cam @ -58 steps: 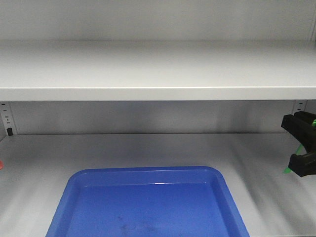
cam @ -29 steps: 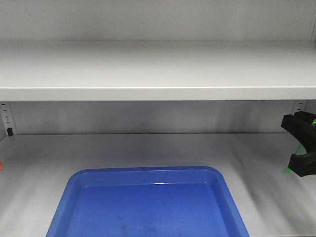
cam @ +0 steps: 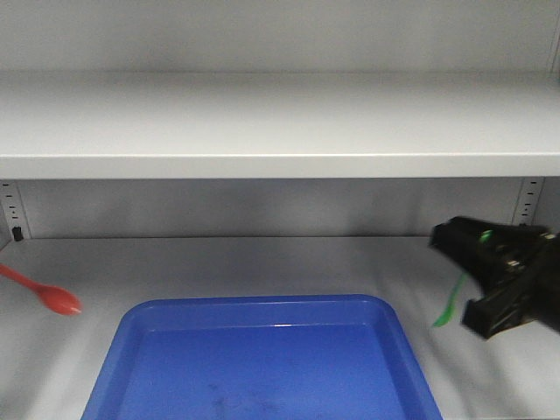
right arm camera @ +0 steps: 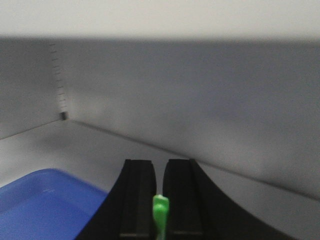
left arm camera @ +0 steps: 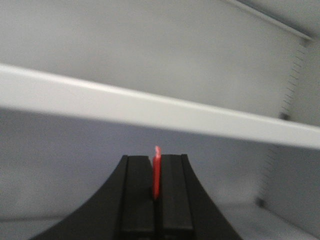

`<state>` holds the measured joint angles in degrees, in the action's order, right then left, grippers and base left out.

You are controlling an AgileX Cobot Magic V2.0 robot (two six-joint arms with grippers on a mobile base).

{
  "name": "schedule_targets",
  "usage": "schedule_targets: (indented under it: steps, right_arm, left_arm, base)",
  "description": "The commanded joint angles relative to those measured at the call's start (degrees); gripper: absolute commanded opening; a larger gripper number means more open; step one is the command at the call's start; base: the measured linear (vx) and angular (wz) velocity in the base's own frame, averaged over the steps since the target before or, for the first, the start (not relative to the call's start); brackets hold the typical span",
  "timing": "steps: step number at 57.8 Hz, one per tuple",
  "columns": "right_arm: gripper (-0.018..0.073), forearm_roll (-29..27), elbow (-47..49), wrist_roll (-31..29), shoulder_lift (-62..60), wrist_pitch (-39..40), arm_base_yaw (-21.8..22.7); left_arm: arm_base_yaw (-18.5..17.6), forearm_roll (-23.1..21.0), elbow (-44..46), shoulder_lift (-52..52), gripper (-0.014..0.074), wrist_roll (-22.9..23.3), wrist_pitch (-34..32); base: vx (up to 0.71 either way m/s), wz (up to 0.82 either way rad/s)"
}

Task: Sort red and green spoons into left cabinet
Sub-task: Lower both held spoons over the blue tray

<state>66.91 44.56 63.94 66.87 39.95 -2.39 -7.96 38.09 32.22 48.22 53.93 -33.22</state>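
My right pincer (cam: 490, 276) pinches the green spoon (cam: 449, 306) over the cabinet shelf (cam: 262, 258), just right of the blue tray (cam: 262, 350). My left pincer (left arm camera: 155, 192) clamps the red spoon (cam: 44, 293) at the far left.

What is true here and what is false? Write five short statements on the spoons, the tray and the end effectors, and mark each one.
1. The right end effector is shut on the green spoon. True.
2. The red spoon lies inside the blue tray. False: in the front view its bowl is left of the tray, outside the rim.
3. The left end effector is open and holds nothing. False: it is shut on the red spoon's handle.
4. The blue tray has no spoon in it. True.
5. The green spoon is to the left of the tray. False: it hangs to the right of the tray, under the right end effector.
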Motion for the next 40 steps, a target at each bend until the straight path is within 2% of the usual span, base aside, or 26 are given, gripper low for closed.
schedule_targets:
  steps: [1,4,8,16,22,31,35,40]
  right_arm:
    - [-0.0004,-1.9,1.8,-0.2,0.3,-0.5,-4.5]
    - [-0.0004,-2.2,1.8,-1.5,1.1,-3.7,-8.0]
    - [-0.0002,-3.4,1.8,-3.3,2.4,-7.9,-12.4]
    - [0.0001,-6.4,1.8,-8.3,5.7,-15.0,-20.4]
    - [0.0006,-8.3,2.7,-11.4,7.9,-19.5,-24.3]
    - [0.0041,-12.0,5.7,-11.5,10.2,-23.1,-25.8]
    - [0.0069,-13.7,6.9,-11.5,10.4,-24.2,-25.7]
    - [0.0127,-13.8,8.0,-11.5,10.4,-25.9,-25.7]
  left_arm:
    - [-1.4,8.4,1.6,4.4,-0.0005,9.1,-9.1]
    - [-2.2,11.9,1.6,7.6,-0.0004,13.6,-10.9]
    - [-3.3,12.2,1.7,11.5,-0.0003,16.5,-11.7]
    - [-5.5,11.3,3.3,18.0,-0.0003,16.8,-11.6]
    - [-7.6,11.4,6.3,21.3,-0.0001,16.8,-10.9]
    - [-10.1,14.2,11.2,24.5,0.0027,16.8,-11.0]
    - [-10.6,16.2,12.5,25.5,0.0062,16.8,-11.0]
    - [-11.0,16.5,13.0,26.3,0.0127,16.8,-10.7]
  base:
    - [0.00,0.00]
    - [0.00,0.00]
    - [0.00,0.00]
    - [0.00,0.00]
    - [0.00,0.00]
    - [0.00,0.00]
    - [0.00,0.00]
    - [0.00,0.00]
